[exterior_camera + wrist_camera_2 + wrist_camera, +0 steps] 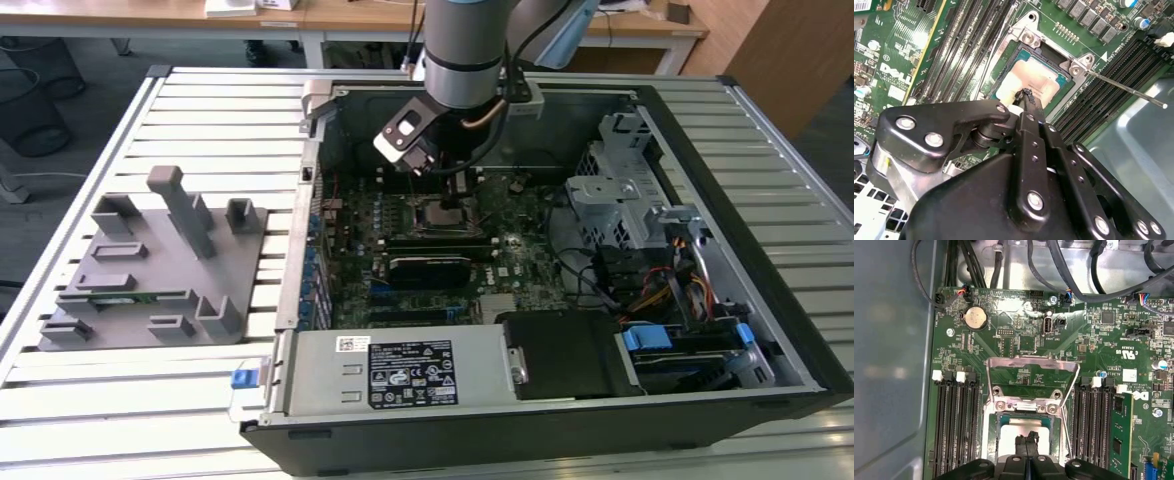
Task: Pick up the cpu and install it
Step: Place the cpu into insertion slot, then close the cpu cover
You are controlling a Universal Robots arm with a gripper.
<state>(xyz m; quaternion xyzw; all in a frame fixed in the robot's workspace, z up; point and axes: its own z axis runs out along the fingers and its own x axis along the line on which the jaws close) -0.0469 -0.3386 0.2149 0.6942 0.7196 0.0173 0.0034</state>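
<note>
The cpu (1036,77), a flat square chip with a shiny silver top, lies flat inside the motherboard socket (991,440). My gripper (1024,96) is shut, its two black fingers pressed together with nothing between them. The tips rest on or just above the cpu's (1011,432) top near one edge. In the exterior view the gripper (455,203) reaches straight down into the open computer case over the socket (445,216). The socket's metal load plate (1030,365) stands flipped open, and its thin lever (1126,91) sticks out to the side.
Black memory slots (954,430) flank the socket, with a green memory stick (1121,432) in one. Cables (1074,270) cross the case wall. A metal drive cage (617,195) is at the exterior view's right, and a grey fixture block (154,265) at its left.
</note>
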